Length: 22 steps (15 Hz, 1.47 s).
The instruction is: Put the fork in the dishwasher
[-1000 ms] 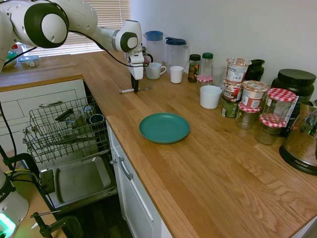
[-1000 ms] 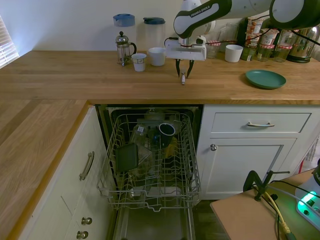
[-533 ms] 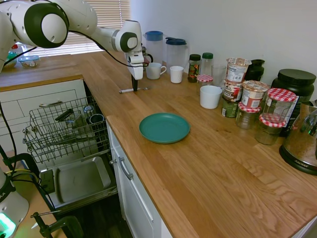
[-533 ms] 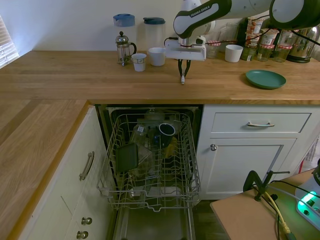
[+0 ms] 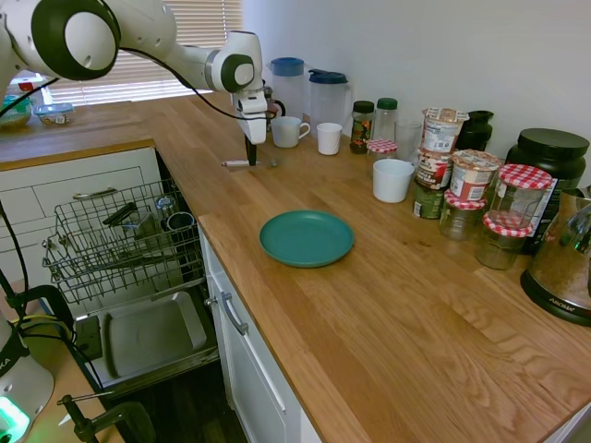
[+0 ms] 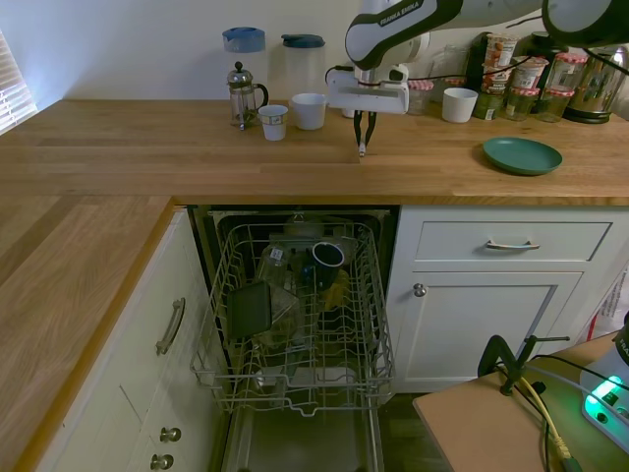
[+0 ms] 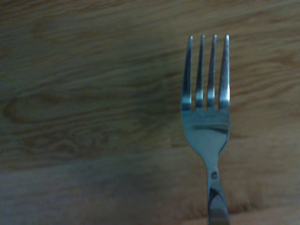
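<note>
- Silver fork (image 5: 247,163) held level just above the wooden countertop (image 5: 388,305), clamped between the closed fingers of the gripper (image 6: 363,144), which points straight down.
- Its handle juts out sideways from the fingers in the first exterior view; the four tines (image 7: 206,70) show over wood grain in the wrist view.
- The dishwasher (image 6: 300,324) stands open below the counter edge, its wire rack pulled out, well apart from the fork.

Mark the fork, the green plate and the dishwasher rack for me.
fork (image 7: 206,131): wrist view, on the neck below the tines.
green plate (image 5: 307,237): first exterior view, on its flat centre.
dishwasher rack (image 6: 218,300): second exterior view, on the wire side wall nearest the cabinet.
</note>
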Available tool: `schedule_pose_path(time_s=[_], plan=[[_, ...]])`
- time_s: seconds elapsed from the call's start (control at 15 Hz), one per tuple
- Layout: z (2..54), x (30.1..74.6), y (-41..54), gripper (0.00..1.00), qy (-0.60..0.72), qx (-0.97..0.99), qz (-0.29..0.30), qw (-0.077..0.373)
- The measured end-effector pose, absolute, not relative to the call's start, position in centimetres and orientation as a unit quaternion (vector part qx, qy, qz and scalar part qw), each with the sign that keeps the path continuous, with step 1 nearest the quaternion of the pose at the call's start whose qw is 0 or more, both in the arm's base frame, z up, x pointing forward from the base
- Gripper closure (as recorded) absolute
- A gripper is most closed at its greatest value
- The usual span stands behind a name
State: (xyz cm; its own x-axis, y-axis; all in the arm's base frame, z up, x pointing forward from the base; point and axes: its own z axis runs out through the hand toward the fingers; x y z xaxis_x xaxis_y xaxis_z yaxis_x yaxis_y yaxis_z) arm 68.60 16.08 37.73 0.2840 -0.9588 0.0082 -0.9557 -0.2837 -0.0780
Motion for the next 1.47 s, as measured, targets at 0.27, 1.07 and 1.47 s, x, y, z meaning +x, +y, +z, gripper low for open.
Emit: schedule_pose_path(time_s=[0.27, 1.07, 1.47], plan=[[40.5, 63.1, 17.7, 1.0, 0.596, -0.802, -0.036, 0.027], [43.0, 42.8, 27.9, 1.0, 0.585, -0.809, -0.064, 0.017], [39.6, 39.0, 33.4, 1.0, 0.574, -0.815, -0.08, 0.014]])
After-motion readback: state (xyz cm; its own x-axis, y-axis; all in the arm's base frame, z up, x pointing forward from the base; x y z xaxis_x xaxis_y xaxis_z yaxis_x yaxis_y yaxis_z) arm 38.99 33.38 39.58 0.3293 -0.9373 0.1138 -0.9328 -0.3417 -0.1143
